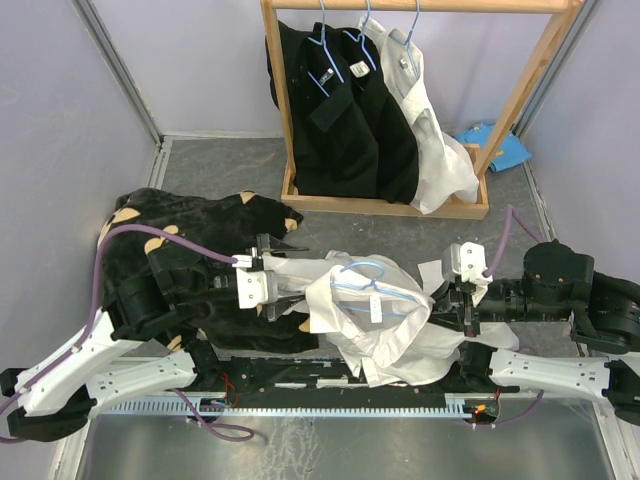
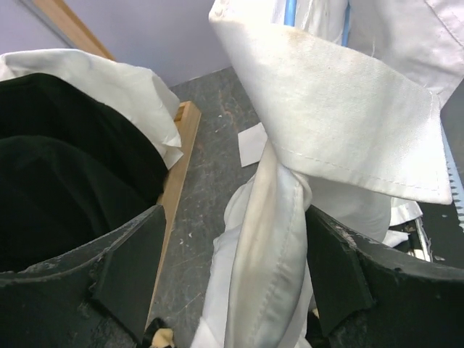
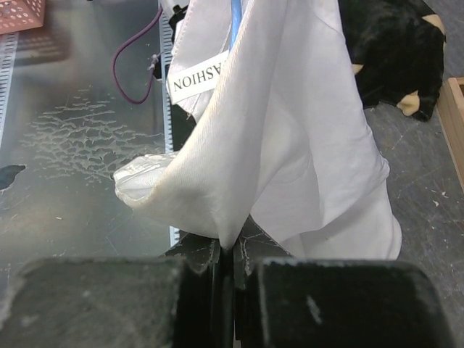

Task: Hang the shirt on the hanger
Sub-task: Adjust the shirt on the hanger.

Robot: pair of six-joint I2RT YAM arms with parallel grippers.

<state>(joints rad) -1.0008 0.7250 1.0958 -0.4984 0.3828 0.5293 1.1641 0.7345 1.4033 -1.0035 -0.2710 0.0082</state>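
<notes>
Two left fingers stand wide apart, and a twisted roll of the shirt runs up between them. The roll sits close to the finger on the right side of that picture, but nothing is squeezed. At the top of the picture a wide folded band of the same white cloth hangs over, and a bit of the blue hanger peeks out behind it. The right fingers are pressed tight together on a corner of the shirt, low in the middle of their picture. The cloth rises from there like a little tent, up to the label at the upper left. From above, the shirt hangs in a crumpled bunch above the table, in the lower middle of the picture between the two arms. The hanger rests on top, and its thin wire seems to sit in the open neck. A black cloth with tan spots lies at the left. It looks like the step in hand is pulling the shoulders over the hanger ends, and neither shoulder looks done. Next, I think the left fingers should close on the roll and pull softly sideways while the right ones hold. They should go slowly so the light wire does not slip out.
</notes>
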